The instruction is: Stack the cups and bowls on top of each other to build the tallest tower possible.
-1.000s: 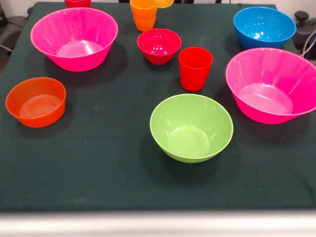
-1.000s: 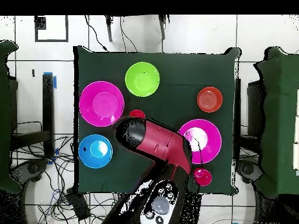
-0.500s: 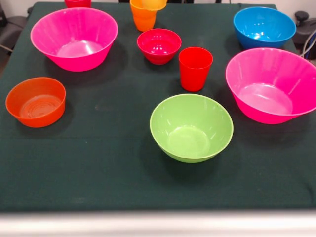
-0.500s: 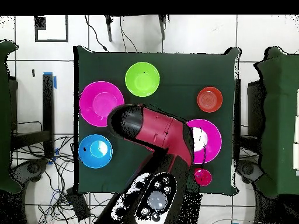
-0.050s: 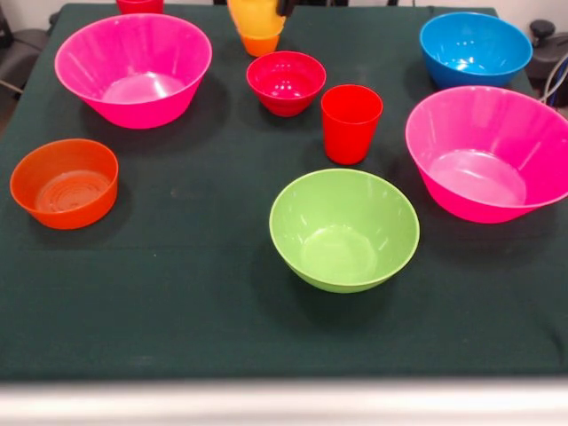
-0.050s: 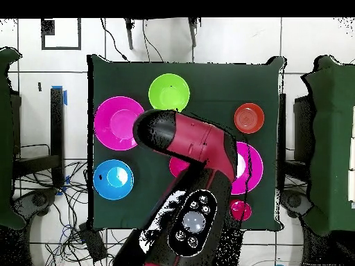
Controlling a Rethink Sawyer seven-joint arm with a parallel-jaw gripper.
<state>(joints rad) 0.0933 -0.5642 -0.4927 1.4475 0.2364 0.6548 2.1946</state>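
Your desk (image 5: 177, 293) wore a dark green cloth; in the overhead view white floor tiles (image 6: 229, 41) and loose cables (image 6: 69, 228) surrounded it. You could read no writing. At the far edge a yellow cup (image 5: 256, 15) sat above an orange cup (image 5: 260, 43); the fingers were closed on the yellow one. The green bowl (image 5: 344, 229) stood near, empty.

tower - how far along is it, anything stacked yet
Hardly begun. Every bowl sits alone on the table: the lime-green bowl, both pink bowls, the blue bowl, the crimson bowl and the orange bowl. The red cup stands unstacked too. In hand: a yellow cup sits over the orange cup at the far edge; the gripper is closed on the yellow one. All stacking remains.
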